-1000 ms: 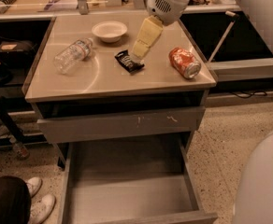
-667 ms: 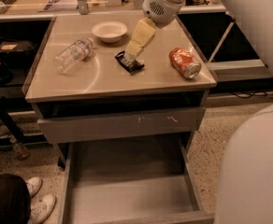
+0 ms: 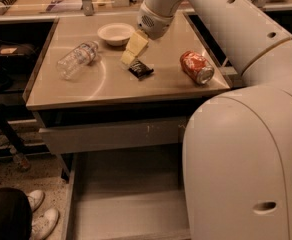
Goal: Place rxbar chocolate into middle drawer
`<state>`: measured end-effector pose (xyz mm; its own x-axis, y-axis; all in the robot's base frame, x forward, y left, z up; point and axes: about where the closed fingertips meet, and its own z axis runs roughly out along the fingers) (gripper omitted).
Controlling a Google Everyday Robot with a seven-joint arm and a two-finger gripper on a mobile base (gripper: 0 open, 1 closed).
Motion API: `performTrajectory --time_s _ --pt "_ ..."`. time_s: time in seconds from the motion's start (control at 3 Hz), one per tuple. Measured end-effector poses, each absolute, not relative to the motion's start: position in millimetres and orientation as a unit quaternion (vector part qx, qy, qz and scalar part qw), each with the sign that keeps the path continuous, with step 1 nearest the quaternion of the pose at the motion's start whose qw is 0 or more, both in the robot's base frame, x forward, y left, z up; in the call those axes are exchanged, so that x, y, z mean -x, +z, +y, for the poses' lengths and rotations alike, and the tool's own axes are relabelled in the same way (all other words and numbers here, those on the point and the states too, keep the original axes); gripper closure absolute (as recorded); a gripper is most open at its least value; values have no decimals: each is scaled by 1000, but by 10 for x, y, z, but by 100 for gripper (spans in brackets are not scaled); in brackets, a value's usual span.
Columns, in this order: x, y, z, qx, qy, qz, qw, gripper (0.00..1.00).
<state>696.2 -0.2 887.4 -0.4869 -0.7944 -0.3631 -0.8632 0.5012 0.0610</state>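
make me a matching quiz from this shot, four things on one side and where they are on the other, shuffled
Things:
1 water bottle
2 soda can
3 bowl
4 pincer

Places:
a lying on its side, right part of the countertop
b close beside the rxbar chocolate, between it and the bowl
c upright, at the back
d lying on its side, left part

Pairs: 1-d, 2-a, 3-c, 4-b

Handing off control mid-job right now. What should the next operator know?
The gripper is low over the countertop, at the left end of the rxbar chocolate; grasp unconfirmed.
The bar lies flat between the water bottle and the soda can.
The middle drawer is pulled open below, bar not in it.
Done: drawer open.
Left: grasp, lift, lower into the drawer, release.
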Motion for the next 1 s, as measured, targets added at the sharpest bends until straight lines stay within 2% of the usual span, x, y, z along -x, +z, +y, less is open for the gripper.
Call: performTrajectory --time_s 1.0 --pt "-7121 8540 252 482 129 857 125 0"
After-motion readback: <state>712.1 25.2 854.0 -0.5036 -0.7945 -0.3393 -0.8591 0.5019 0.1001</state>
